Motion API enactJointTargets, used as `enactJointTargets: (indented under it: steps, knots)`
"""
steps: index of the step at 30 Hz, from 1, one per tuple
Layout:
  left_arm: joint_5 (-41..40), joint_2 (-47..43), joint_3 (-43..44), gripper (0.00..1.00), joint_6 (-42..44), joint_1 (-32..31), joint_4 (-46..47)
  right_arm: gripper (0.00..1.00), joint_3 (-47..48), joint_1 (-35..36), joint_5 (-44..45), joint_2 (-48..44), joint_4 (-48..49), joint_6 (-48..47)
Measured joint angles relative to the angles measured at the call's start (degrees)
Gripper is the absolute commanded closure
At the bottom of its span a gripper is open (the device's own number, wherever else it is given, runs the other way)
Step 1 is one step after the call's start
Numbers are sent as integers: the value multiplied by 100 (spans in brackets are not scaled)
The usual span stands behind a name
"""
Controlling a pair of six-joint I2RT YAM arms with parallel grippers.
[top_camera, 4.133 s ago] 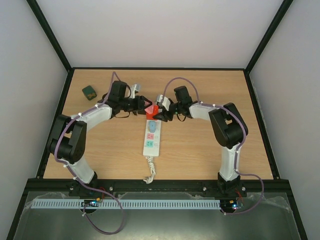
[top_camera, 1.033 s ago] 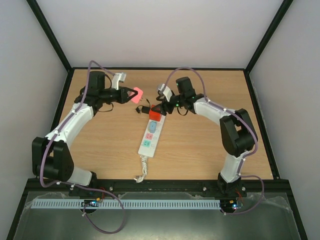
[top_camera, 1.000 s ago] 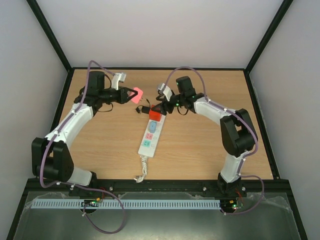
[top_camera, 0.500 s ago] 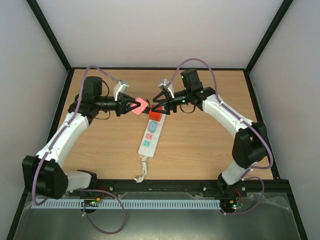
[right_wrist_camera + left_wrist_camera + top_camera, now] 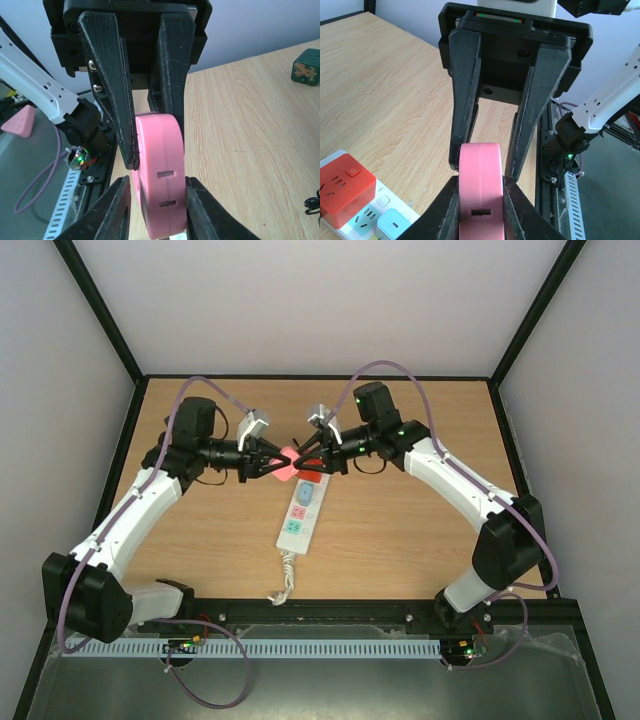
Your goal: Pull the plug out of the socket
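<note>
On the wooden table [image 5: 420, 530] the socket [image 5: 298, 515] lies lengthwise between the two arms, with its coiled cord [image 5: 285, 580] at the near end and a red cube adapter [image 5: 312, 478] seated at the far end. Above that far end the left gripper [image 5: 272, 466] and the right gripper [image 5: 308, 456] meet tip to tip. The left has its jaws narrowed onto the flat sides of the pink plug [image 5: 288, 462]; the right has its jaws open around it. Both wrist views show two pairs of black fingers reaching around it from opposite ends. The plug is held in the air, clear of the socket. A small green cube [image 5: 305, 67] sits far off on the table.
</note>
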Motion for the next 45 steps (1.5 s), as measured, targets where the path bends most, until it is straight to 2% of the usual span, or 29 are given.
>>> enactJointTargets:
  steps: [4, 9, 13, 14, 15, 19, 24, 27, 34, 35, 36, 38, 39, 40, 45]
  knots:
    - [70, -55, 0, 97, 81, -11, -37, 81, -26, 0, -28, -66, -9, -4]
    - [208, -81, 0, 94, 236, -11, -125, 95, -55, 0, -188, -94, -59, -44]
    - [284, -94, 0, 78, 267, -15, -157, 98, -72, -2, -299, -116, -87, -20]
    - [293, -96, 0, 69, 269, -15, -168, 98, -72, -2, -315, -116, -94, -11]
    - [297, -96, 0, 64, 271, -15, -184, 98, -72, -2, -326, -116, -105, -7]
    - [219, -96, 20, 59, 254, 33, -289, 98, -72, 0, -374, -131, -164, -7]
    - [236, -96, 55, 63, 273, 140, -463, 98, -76, -26, -323, -138, -210, -28]
    - [249, -98, 55, 69, 328, 175, -557, 98, -92, -35, -284, -138, -247, -57]
    - [382, -98, 55, 92, 501, 179, -629, 98, -116, -46, -254, -146, -284, -76]
    - [404, -98, 55, 95, 533, 179, -625, 96, -118, -50, -273, -146, -284, -63]
    - [422, -98, 55, 97, 522, 179, -623, 87, -120, -52, -284, -153, -275, -37]
    - [442, -98, 55, 97, 514, 186, -627, 48, -144, -55, -293, -160, -227, 37]
    - [448, -98, 55, 97, 494, 190, -623, 35, -162, -57, -284, -166, -179, 127]
    - [422, -96, 55, 97, 446, 199, -616, 28, -190, -72, -267, -173, -101, 203]
    - [302, -96, 55, 97, 46, 402, -389, 26, -321, -192, -103, -232, 361, 761]
